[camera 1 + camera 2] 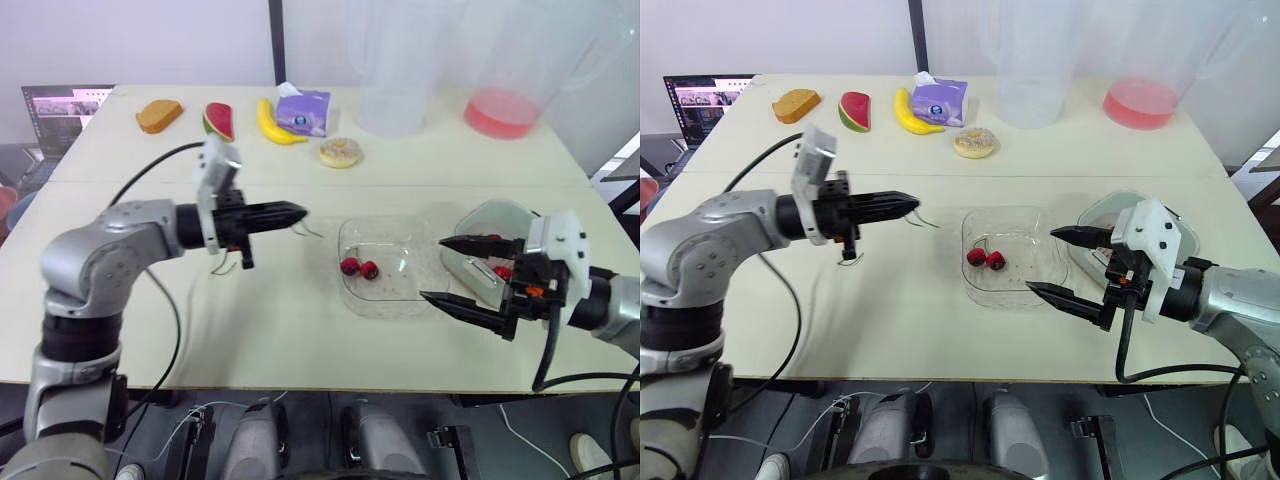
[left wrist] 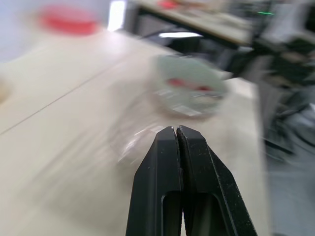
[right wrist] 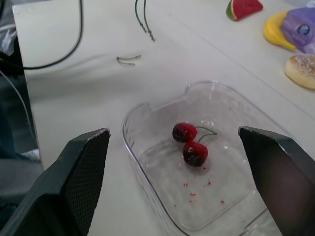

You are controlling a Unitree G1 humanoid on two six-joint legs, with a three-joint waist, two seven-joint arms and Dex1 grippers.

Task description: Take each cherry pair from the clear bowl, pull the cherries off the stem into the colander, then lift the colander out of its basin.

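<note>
One cherry pair (image 3: 191, 143) in the clear bowl (image 3: 147, 110).
Right hand (image 1: 431, 268) gapes wide beside the bowl; centre over the pair before you close. Left hand (image 1: 300, 212) pinches a bare stem (image 3: 142, 17).

1. One clear bowl (image 1: 385, 290) holding two cherries (image 1: 359, 268).
2. One colander (image 1: 490, 225) by the right edge.
3. Two bare stems (image 3: 129, 60).
4. Along the worktop's (image 1: 290, 340) far edge: one bread slice (image 1: 159, 115), one watermelon slice (image 1: 218, 121), one banana (image 1: 272, 125), one tissue pack (image 1: 303, 110), one doughnut (image 1: 340, 152), two jugs (image 1: 400, 70).
</note>
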